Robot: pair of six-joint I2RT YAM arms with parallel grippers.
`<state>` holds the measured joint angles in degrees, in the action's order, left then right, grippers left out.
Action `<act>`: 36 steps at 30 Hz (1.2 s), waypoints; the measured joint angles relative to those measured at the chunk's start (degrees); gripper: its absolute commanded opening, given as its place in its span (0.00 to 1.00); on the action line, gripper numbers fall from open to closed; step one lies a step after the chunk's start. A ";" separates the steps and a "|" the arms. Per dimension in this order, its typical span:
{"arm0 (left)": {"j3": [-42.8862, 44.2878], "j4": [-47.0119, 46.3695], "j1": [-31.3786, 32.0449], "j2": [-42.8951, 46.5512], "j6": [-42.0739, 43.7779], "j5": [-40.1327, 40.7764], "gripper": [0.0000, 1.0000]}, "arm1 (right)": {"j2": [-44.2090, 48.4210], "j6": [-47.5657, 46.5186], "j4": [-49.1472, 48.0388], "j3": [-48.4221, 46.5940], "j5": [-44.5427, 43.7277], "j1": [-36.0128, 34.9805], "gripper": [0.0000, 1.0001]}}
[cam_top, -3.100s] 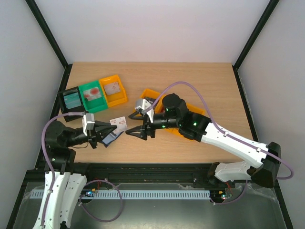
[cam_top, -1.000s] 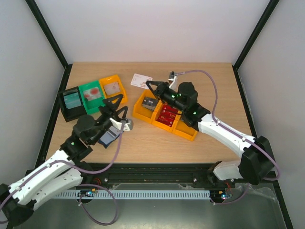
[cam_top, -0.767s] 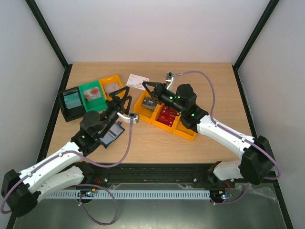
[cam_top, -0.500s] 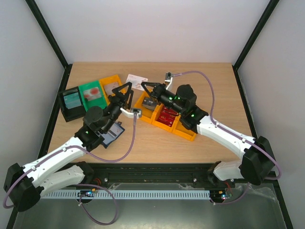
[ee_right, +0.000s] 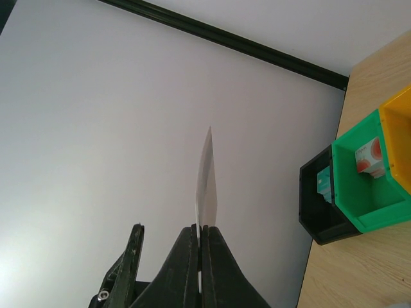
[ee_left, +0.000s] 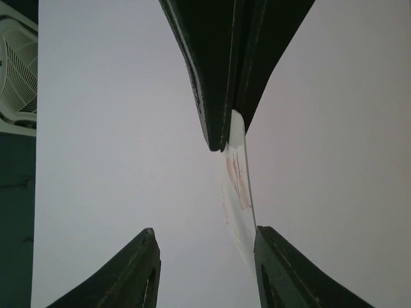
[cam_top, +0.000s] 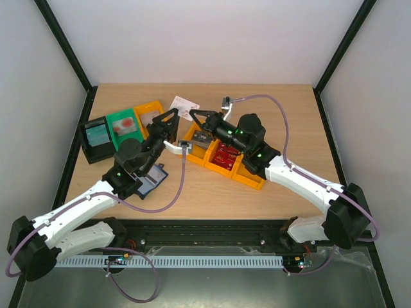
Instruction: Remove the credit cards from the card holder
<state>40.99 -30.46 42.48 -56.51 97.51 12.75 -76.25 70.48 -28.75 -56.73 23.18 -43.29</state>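
Pinching the white card (ee_right: 206, 186), right gripper (ee_right: 200, 232) closed.

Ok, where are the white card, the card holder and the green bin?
white card (cam_top: 184, 106): top view, its printed face.
card holder (cam_top: 156, 180): top view, its visible corner.
green bin (ee_right: 385, 217): right wrist view, its outer wall.

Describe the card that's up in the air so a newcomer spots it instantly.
Find the orange tray mid-table. Just past its left end, the right tool pinches a white card with reddish print. It alone is airborne; the other visible cards lie in bins or the tray.
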 measured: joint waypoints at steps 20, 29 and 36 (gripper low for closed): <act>1.07 3.08 0.00 -1.92 2.45 1.01 0.22 | 0.00 -0.24 -1.14 -0.11 1.86 -0.26 0.01; 1.44 2.84 0.00 -1.99 1.42 1.88 0.19 | -0.31 -0.66 -1.03 -0.11 2.49 -0.24 0.02; 2.89 3.19 -0.02 -2.84 1.09 2.47 0.02 | -0.39 -0.70 -1.09 -0.11 3.10 -0.24 0.02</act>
<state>43.88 -27.27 42.46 -59.35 98.61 15.22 -76.64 69.78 -29.85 -56.84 26.28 -43.53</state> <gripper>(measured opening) 0.052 0.017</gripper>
